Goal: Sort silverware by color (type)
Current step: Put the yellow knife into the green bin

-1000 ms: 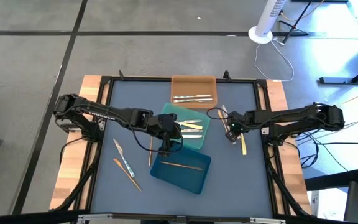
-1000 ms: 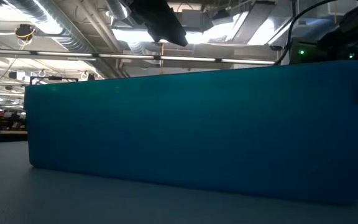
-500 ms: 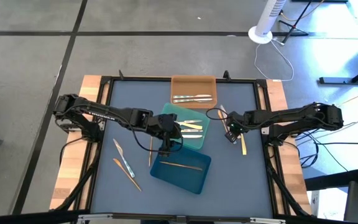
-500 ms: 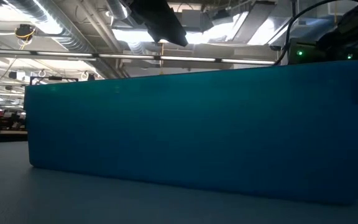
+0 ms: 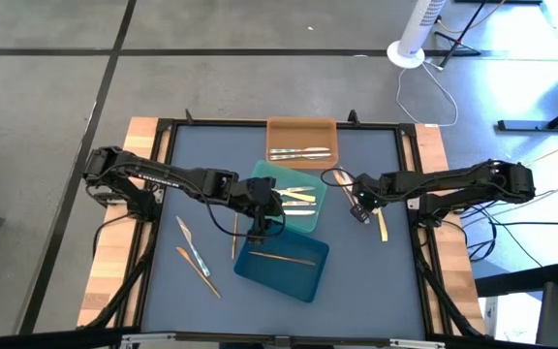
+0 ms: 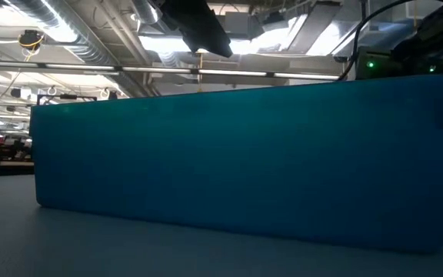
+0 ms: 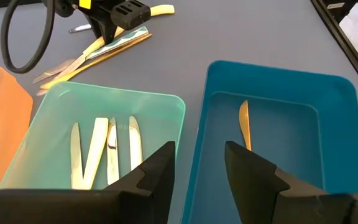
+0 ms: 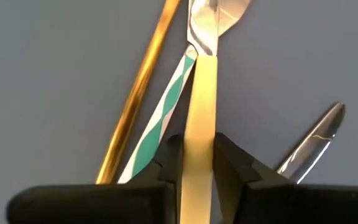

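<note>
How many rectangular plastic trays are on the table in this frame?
3: the orange rectangular plastic tray at the far side, the teal-green tray in the middle, and the dark blue tray nearest. None appears hidden.

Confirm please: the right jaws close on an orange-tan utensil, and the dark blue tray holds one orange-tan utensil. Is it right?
Not fully. The right gripper has its jaws closed on a pale yellow utensil, as the right wrist view shows; the orange-tan one lies beside it, untouched. The dark blue tray does hold one orange-tan utensil.
</note>
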